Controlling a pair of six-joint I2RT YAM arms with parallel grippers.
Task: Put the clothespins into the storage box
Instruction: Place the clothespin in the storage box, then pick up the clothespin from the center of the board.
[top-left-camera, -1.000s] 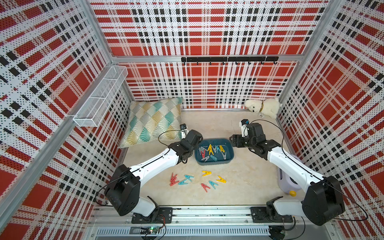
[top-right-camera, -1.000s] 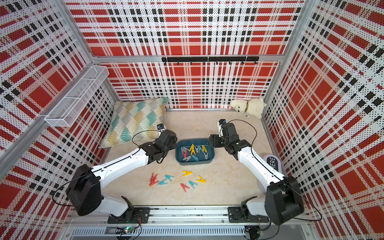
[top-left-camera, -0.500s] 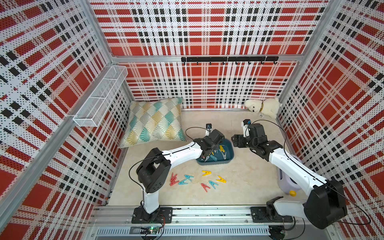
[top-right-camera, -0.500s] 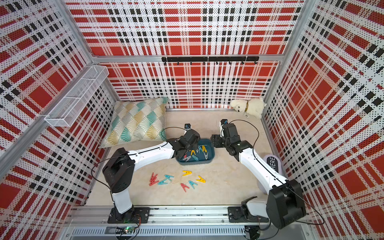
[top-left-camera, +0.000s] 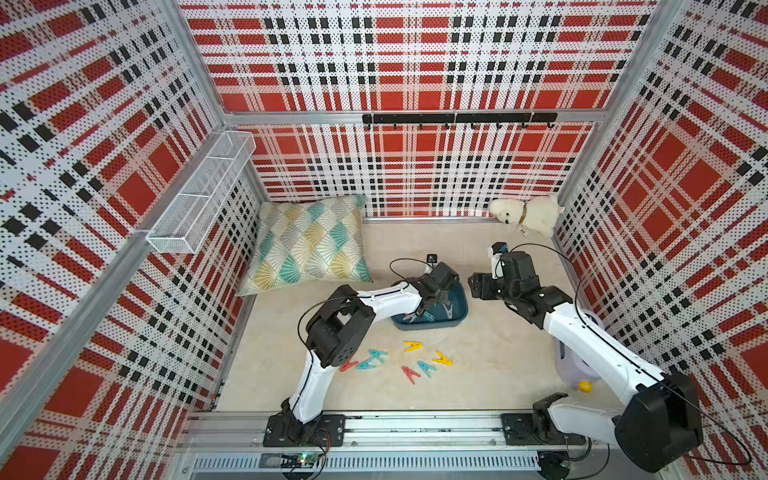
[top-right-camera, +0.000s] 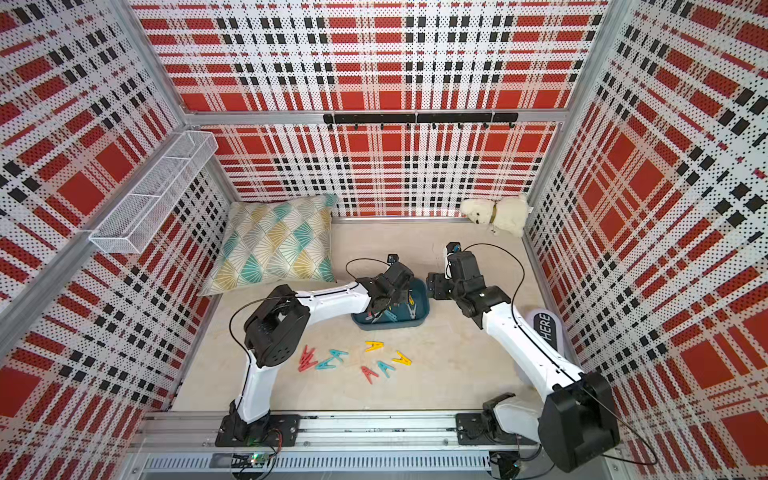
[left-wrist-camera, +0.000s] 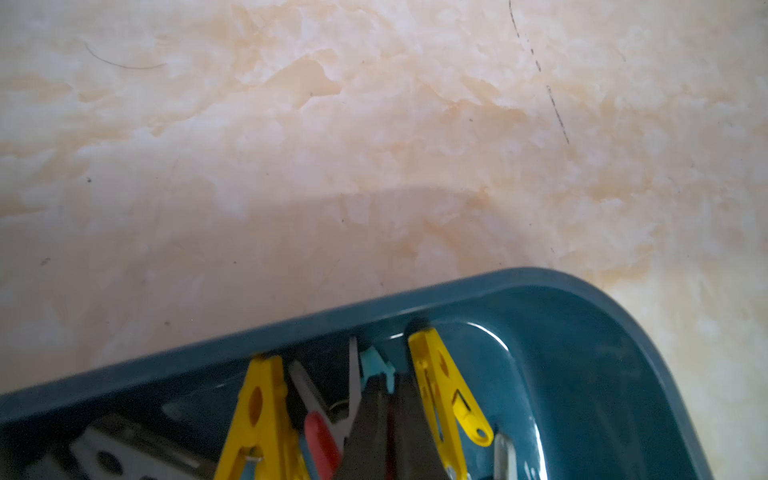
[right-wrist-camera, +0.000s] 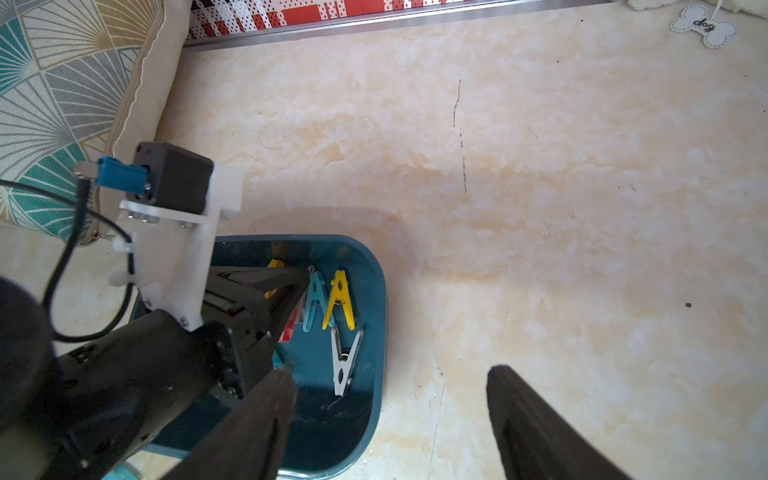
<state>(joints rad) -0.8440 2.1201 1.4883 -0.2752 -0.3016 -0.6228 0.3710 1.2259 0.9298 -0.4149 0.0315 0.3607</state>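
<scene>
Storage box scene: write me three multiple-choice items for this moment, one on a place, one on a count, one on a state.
1. Where is the left pincer? A over the pillow; B reaching into the storage box; C above the loose clothespins.
2. How many yellow clothespins lie on the table outside the box? A none; B two; C five.
3. How is the right pincer? A shut on a clothespin; B shut, empty; C open, empty.
Answers: 1 B, the right wrist view shows its tips inside the box; 2 B, both top views show two; 3 C, its jaws stand wide apart with nothing between them.
</scene>
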